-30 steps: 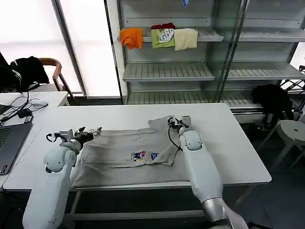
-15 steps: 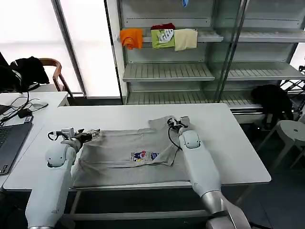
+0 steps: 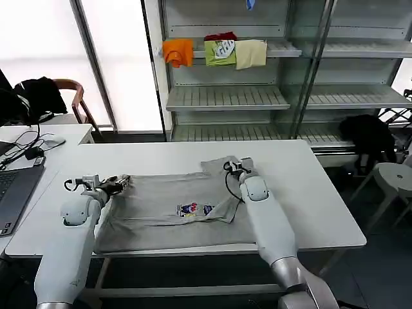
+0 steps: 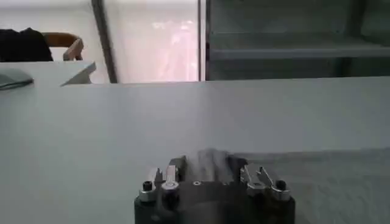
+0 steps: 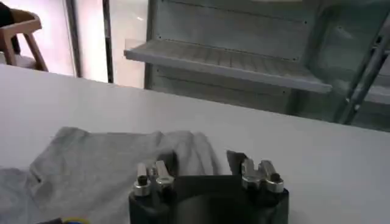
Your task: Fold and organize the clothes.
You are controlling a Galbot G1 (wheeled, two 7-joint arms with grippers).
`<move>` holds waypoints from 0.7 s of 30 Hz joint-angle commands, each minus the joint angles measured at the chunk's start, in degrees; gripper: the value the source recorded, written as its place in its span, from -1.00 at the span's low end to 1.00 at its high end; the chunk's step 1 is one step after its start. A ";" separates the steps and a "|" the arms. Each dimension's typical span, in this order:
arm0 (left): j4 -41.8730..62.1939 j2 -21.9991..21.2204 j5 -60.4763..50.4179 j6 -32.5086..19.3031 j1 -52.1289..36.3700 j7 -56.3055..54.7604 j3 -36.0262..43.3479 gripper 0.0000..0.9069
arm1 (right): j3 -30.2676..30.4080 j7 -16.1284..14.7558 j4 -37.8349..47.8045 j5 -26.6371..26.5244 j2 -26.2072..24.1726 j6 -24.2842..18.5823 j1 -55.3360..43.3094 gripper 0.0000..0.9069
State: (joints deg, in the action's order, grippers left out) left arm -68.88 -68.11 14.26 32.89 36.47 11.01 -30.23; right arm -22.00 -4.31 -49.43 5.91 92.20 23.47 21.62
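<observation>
While both tools grip the T-shirt (image 3: 174, 206) on the bench (image 3: 309, 187);
left tool (image 3: 122, 183) and right tool (image 3: 235, 165) each pinch cloth; uneven pulling could skew the fold.

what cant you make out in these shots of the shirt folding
- Small multicoloured chest print: too small to read in the head view.
</observation>
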 commanded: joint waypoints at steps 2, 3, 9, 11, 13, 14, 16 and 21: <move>-1.41 0.18 -0.20 0.15 1.01 1.92 0.08 -0.98 | 0.06 -0.77 -1.85 -0.10 2.80 0.25 0.89 -1.00; -1.71 0.22 -0.06 0.14 1.22 2.17 0.08 -0.98 | 0.08 -0.81 -2.10 -0.20 2.80 0.21 0.98 -1.00; -3.34 0.22 0.47 0.14 1.84 2.86 0.20 -1.00 | 0.15 -0.82 -4.08 -1.31 2.80 -0.26 2.00 -1.00; -3.47 0.16 0.61 0.12 1.89 2.85 0.14 -1.00 | 0.04 -0.70 -4.96 -1.72 2.80 -0.72 2.54 -1.00; -3.81 -0.08 1.41 -0.51 1.93 2.45 0.02 -1.00 | -0.08 -0.45 -5.95 -2.38 2.80 -1.30 3.03 -1.00; -4.02 -0.18 2.21 -1.27 1.98 2.15 -0.32 -1.00 | -0.14 -0.31 -6.44 -2.70 2.80 -1.72 3.28 -1.00; -5.24 -0.08 4.85 -3.10 2.35 1.19 -0.62 -1.00 | -0.09 0.13 -8.74 -4.04 2.80 -2.04 4.10 -1.00; -9.69 0.62 8.48 -4.96 3.61 0.67 -1.56 -1.00 | 0.77 1.18 -17.46 -6.10 2.80 -2.21 6.47 -1.00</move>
State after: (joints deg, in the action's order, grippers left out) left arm -73.11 -68.23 17.03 31.58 38.90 12.44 -30.92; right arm -21.60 -3.85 -57.81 2.32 92.18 22.13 25.88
